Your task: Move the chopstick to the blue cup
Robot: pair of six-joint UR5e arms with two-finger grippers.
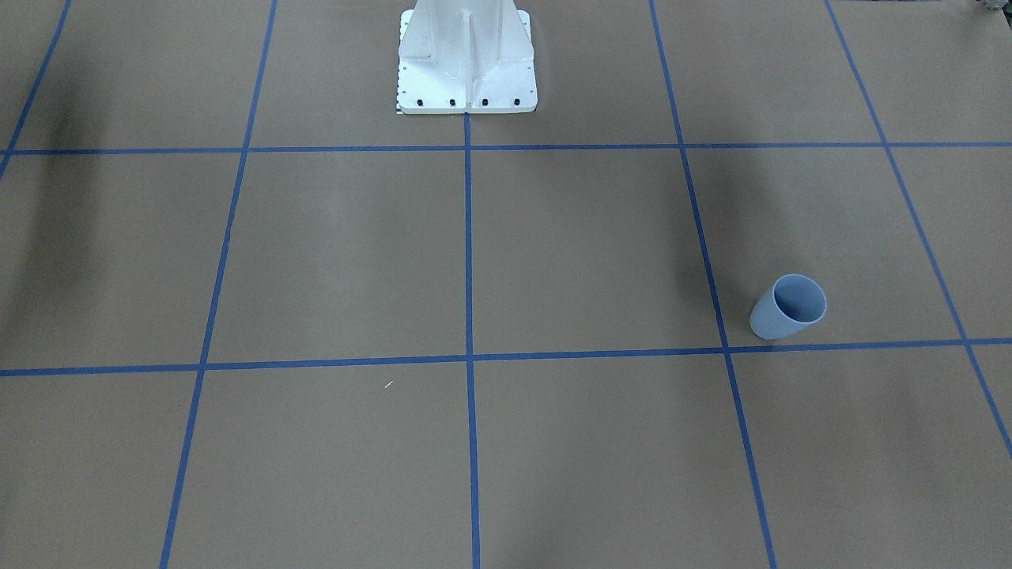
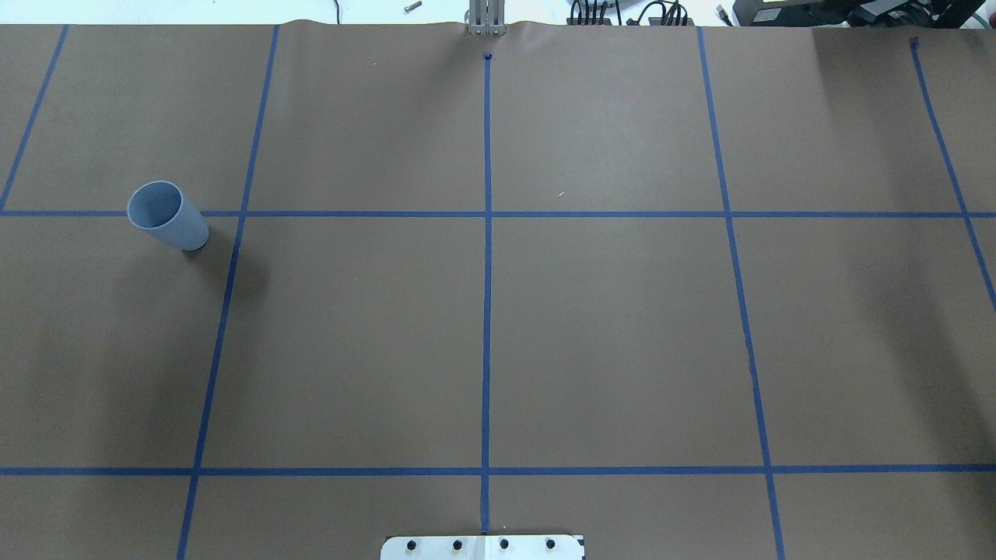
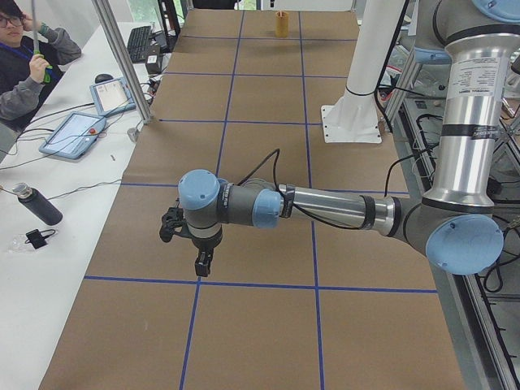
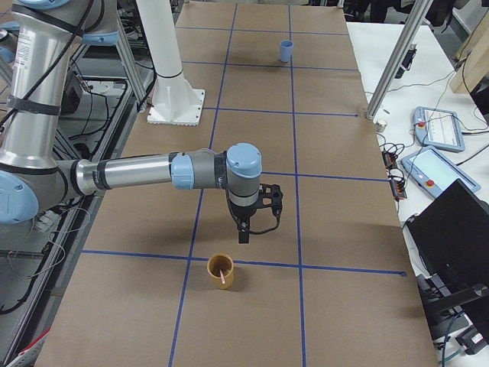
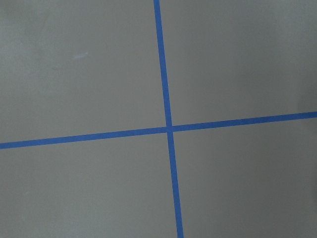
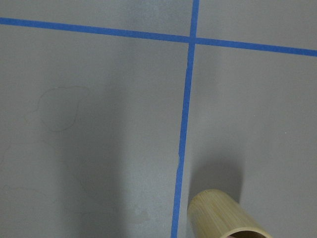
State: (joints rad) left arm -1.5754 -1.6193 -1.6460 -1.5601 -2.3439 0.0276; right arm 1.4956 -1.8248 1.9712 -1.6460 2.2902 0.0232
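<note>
The blue cup stands upright on the brown table; it also shows in the overhead view and far off in the exterior right view. One pale pink chopstick leans inside a bamboo cup, whose rim shows in the right wrist view. My right gripper hangs above the table just beyond the bamboo cup. My left gripper hangs over the table in the exterior left view. I cannot tell whether either gripper is open or shut. The blue cup does not show in the exterior left view.
The robot's white base stands at the table's edge. Blue tape lines grid the brown table. An operator sits at a side desk with tablets and a bottle.
</note>
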